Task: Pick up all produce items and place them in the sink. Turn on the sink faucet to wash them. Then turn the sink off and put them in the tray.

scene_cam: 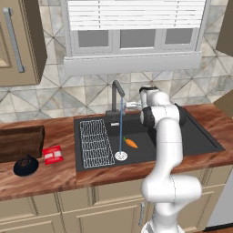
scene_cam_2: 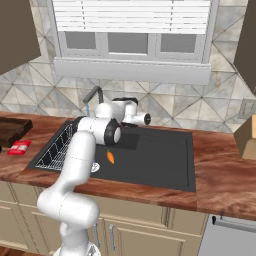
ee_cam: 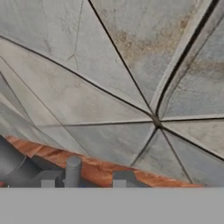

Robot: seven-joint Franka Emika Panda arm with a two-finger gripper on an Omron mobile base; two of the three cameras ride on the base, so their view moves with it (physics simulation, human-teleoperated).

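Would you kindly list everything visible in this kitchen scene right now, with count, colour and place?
carrot: one, orange with a green top, lying in the sink near the drain
sink: one, matte black basin, set into the wooden counter
wire rack: one, white, in the sink's left part
faucet: one, dark grey, behind the sink, a thin stream of water running from its spout
tray: one, dark brown wood, on the counter at far left
round dish: one, black, in front of the tray
packet: one, red, flat, between dish and sink
box: one, tan, on the counter at far right
gripper: one, dark tips, near the faucet; open or shut unclear
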